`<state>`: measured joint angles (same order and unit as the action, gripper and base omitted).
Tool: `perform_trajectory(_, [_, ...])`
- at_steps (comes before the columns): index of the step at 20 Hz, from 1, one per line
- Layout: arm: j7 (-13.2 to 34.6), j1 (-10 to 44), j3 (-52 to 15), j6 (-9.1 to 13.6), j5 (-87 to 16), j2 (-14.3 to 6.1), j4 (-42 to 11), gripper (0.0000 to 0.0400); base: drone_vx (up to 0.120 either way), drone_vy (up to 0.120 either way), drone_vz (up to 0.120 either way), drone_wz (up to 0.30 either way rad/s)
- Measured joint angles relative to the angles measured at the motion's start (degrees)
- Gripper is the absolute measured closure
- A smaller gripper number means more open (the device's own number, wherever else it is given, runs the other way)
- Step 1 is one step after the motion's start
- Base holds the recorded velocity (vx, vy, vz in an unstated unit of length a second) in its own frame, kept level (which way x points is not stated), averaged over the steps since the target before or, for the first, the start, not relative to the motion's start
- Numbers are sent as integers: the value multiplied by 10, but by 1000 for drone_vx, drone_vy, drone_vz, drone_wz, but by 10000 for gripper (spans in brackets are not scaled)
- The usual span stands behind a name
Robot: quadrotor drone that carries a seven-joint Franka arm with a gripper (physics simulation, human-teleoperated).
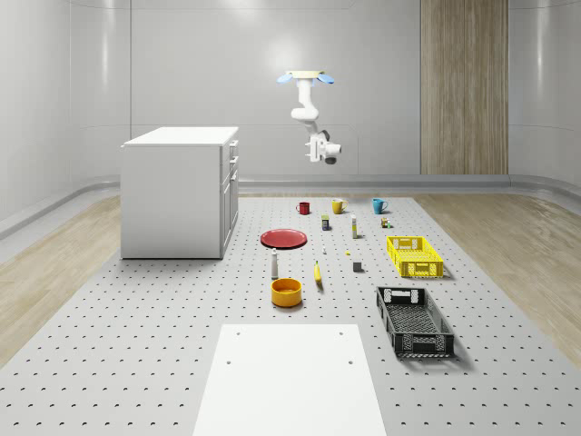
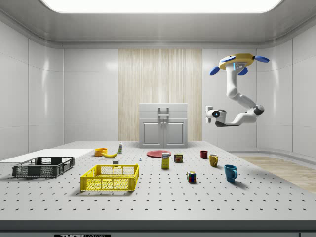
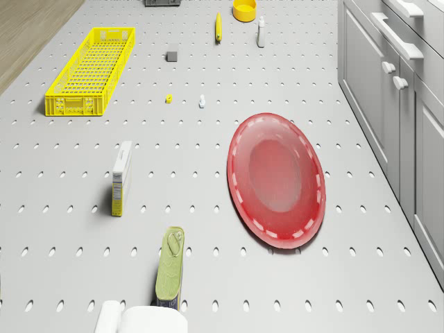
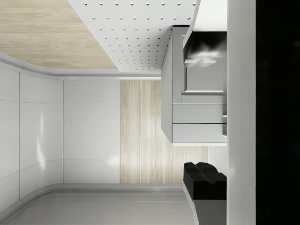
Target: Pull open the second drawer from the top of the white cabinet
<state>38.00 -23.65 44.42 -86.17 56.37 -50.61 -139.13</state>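
Whole-scene view: high, distant, facing the far wall. Side view: low, at table level, facing the white cabinet (image 2: pixel 163 125) front. Drone view: steeply downward, near the red plate (image 3: pixel 277 179). Wrist view: rolled sideways toward the cabinet. All share the cabinet.

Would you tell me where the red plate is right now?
The red plate lies flat on the perforated table just off the white cabinet's drawer front, towards the whole-scene view's right, with the orange bowl nearer the camera.

no legible text, labels or numbers except a partly cut-off "THORLABS" label on the table's front edge, print on box (image 3: pixel 121 177) and can (image 3: pixel 169 266) unreadable
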Motion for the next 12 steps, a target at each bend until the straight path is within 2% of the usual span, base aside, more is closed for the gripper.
perform_trajectory(12, [18,-37,17,-32,-22,-31,-4,100,120,-120,0,0])
